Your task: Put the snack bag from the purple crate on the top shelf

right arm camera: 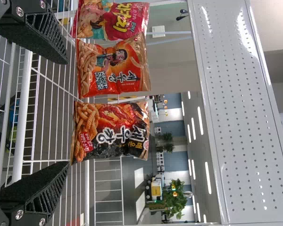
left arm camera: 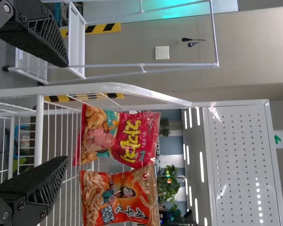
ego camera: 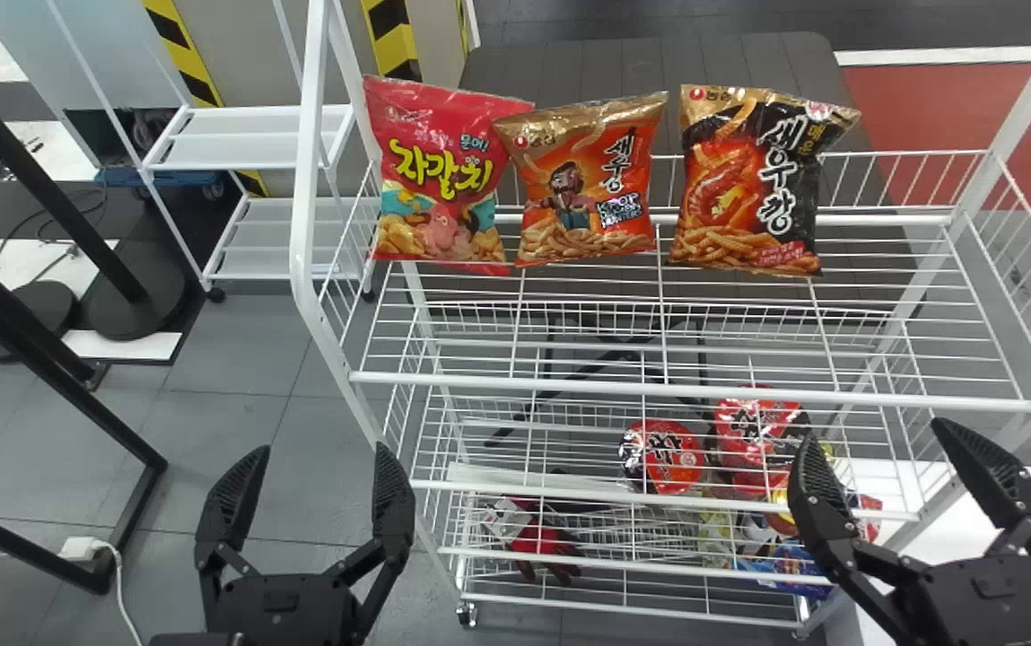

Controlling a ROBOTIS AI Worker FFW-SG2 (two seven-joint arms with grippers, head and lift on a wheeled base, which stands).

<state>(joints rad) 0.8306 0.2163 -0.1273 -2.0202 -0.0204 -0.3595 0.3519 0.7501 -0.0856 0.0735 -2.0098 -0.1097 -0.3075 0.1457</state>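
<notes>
Three snack bags line the white rack at far; left gripper and right gripper gape near left and near right.

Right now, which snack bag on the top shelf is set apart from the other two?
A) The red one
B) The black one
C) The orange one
B: a gap parts the black bag from the orange bag, whose upper corner overlaps the red bag.
</notes>
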